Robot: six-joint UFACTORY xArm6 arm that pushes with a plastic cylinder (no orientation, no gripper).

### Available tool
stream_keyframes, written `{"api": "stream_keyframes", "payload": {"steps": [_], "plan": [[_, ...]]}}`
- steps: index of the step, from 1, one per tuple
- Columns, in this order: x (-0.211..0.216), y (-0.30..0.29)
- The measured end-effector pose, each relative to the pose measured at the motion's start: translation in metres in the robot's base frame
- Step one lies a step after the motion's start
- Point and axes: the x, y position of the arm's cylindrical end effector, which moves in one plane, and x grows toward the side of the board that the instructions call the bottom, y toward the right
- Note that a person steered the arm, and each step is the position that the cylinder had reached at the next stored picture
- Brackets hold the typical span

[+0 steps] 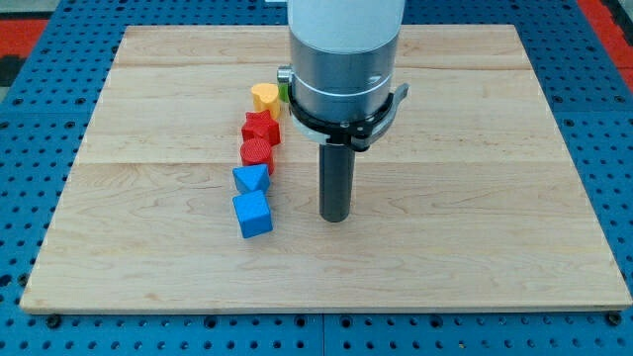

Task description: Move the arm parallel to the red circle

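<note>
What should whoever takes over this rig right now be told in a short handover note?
No claw: my tip is down on the board, touching no block.
Blocks run in a line at the view's left of my tip: yellow block, green block mostly hidden behind the arm, red star, red circle, blue triangle, blue cube.
Done: tip is roughly level with the blue cube.
Left: shift toward the view's top to sit alongside the red circle.

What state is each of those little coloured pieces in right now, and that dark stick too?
yellow heart block: flat on the board, top of the row.
green block: mostly hidden behind the arm.
red star block: flat, below the yellow one.
red circle: flat, untouched.
blue triangle block: flat, just below the circle.
blue cube: flat, bottom of the row.
my tip: down on the wooden board, right of the blue cube, touching no block.
</note>
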Motion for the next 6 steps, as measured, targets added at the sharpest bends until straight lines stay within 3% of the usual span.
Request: {"api": "stream_keyframes", "payload": {"steps": [1,2,4,5,6], "plan": [[0.054,0.000],[0.069,-0.022],[0.073,-0.170],[0.053,-0.227],[-0.034,-0.228]]}}
